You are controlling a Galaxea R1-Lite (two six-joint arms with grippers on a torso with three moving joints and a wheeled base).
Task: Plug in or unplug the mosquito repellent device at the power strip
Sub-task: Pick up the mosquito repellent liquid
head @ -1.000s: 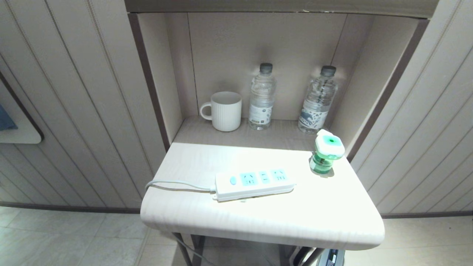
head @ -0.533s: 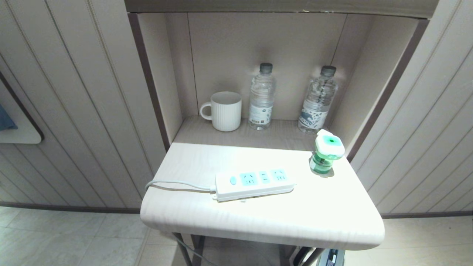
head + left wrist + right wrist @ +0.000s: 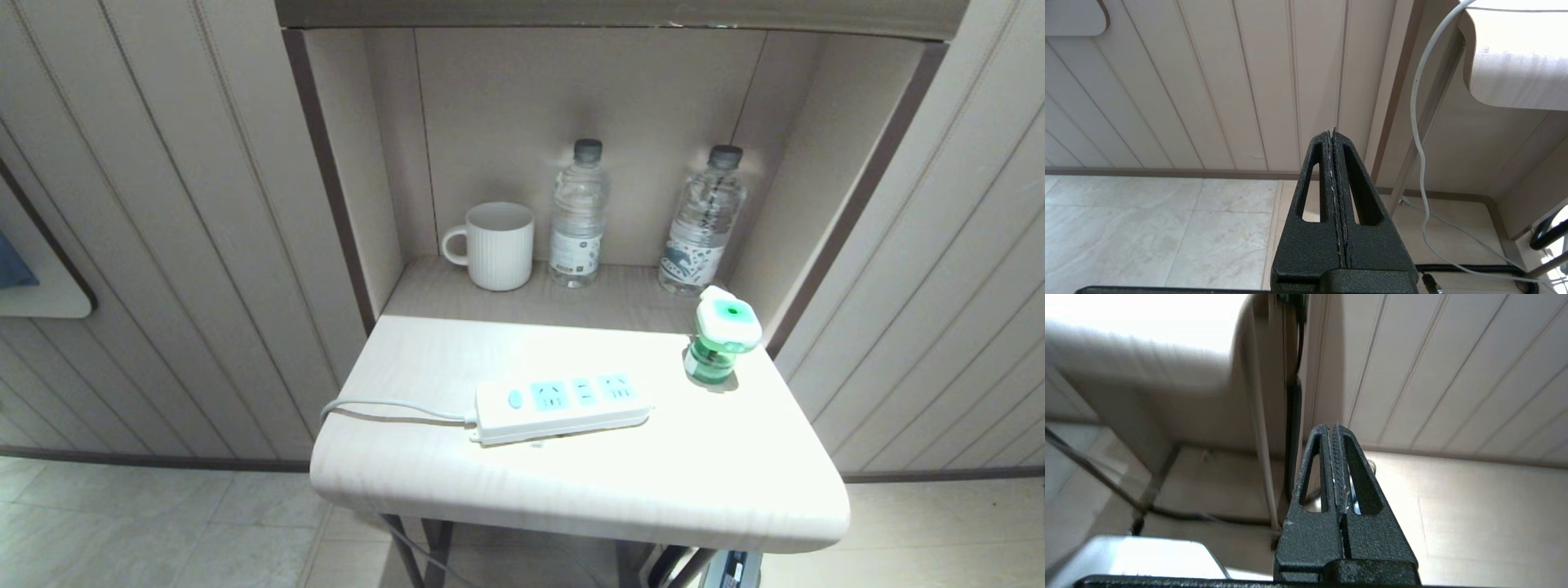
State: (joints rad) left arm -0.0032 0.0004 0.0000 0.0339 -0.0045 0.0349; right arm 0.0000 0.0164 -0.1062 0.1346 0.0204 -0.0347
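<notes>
Nothing moved (device [image 3: 723, 333] stands near edge).

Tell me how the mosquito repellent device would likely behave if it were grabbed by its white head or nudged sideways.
The mosquito repellent device probably tips easily: its wide white head sits above a narrower green bottle, and it already looks tilted. It is likely light, being small beside the water bottles. The smooth bottle may be slippery; the squarish head looks easier to grip.

Hotel-style room, panelled walls [image 3: 163, 245], niche with mug [image 3: 498, 245], water bottles [image 3: 580, 216], bedside table [image 3: 571, 490]
</notes>
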